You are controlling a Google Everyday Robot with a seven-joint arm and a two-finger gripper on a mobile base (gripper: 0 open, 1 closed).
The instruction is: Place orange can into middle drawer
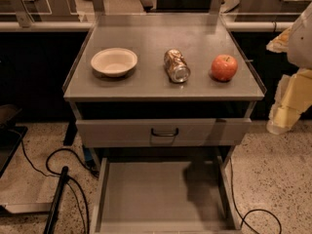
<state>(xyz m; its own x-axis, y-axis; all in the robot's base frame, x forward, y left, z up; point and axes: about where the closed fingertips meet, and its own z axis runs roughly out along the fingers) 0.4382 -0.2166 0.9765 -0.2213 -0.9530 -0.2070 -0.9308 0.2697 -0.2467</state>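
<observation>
Can (176, 66) on its side on the table (146, 33), between bowl (114, 62) and apple (224, 68), shiny end facing front. Drawer (146, 199) open low down, under the table. Pincer (285, 112) at right edge, beside the table, away from the can; fingers apart.

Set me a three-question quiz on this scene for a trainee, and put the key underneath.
1. True or false: the orange can already lies in the middle drawer.
2. What sits between the bowl and the apple? A) the orange can B) a cup C) a sponge
3. Fill in: the pincer is at the ___ edge of the view, away from the can.

Key:
1. False. The can lies on its side on the cabinet top, and the drawer is pulled out below.
2. A
3. right
</observation>
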